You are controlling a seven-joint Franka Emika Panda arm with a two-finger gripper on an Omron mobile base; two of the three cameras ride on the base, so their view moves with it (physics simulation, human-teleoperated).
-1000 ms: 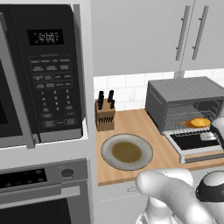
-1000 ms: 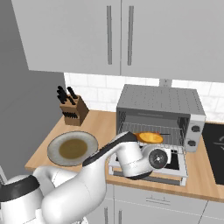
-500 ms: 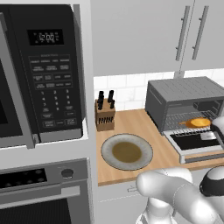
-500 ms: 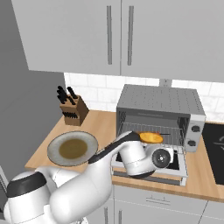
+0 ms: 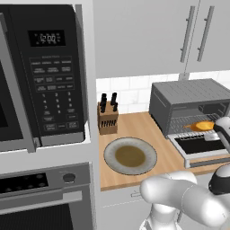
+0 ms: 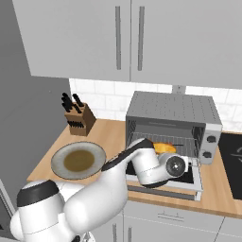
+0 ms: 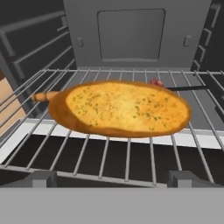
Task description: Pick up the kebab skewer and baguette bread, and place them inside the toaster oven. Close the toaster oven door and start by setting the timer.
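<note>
Baguette bread (image 7: 120, 108): flat oval slice, golden-orange crust with a darker brown rim, pale yellow top flecked with green. It lies flat on the wire rack (image 7: 105, 162) inside the toaster oven (image 6: 172, 118), roughly centred on the rack.

Kebab skewer (image 7: 181, 88): thin dark stick lying on the same rack behind the bread, its free end pointing toward the right wall in the hand view. A small reddish chunk shows just at the bread's far edge; a light brown stub juts out past the bread's left end, and I cannot tell whether it belongs to the skewer.

Toaster oven: grey box, ribbed top, on the wooden counter (image 5: 134, 123) against the tiled wall. Toaster oven door (image 5: 200, 148) is dropped fully down, dark glass facing up.

Gripper (image 7: 111, 178): released, fingers spread wide, nothing between them; the tips sit at the front edge of the rack, clear of the bread.

Plate (image 5: 148, 150): grey with a brown centre, on the counter left of the oven, nothing lying on it. Knife block (image 5: 108, 117) stands behind it, dark handles up.
</note>
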